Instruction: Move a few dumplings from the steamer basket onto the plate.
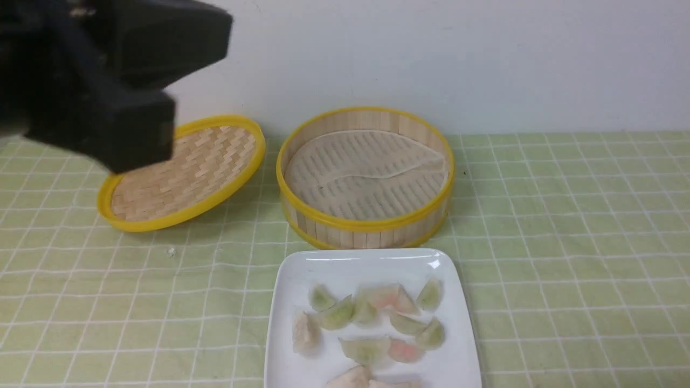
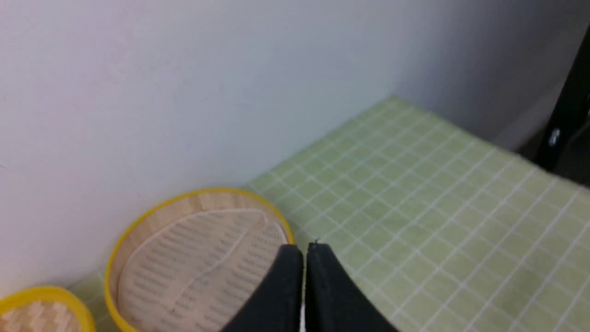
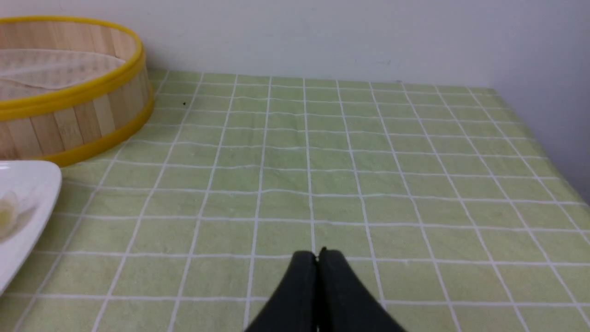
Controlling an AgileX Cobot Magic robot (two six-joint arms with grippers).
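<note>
Dumplings [image 1: 372, 323], several, lay on the plate [image 1: 350, 264], lower centre of frame; steamer basket [image 1: 366, 223] stood just above. Left pincer [image 2: 304, 251] and right pincer [image 3: 317, 256] were clenched, tips together.

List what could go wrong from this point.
1. The dumplings lie crowded and touching on the plate. Being soft, they may stick together or tear when separated.
2. The left gripper, shut, hangs raised near the lid. A careless descent could knock the lid into the steamer basket.
</note>
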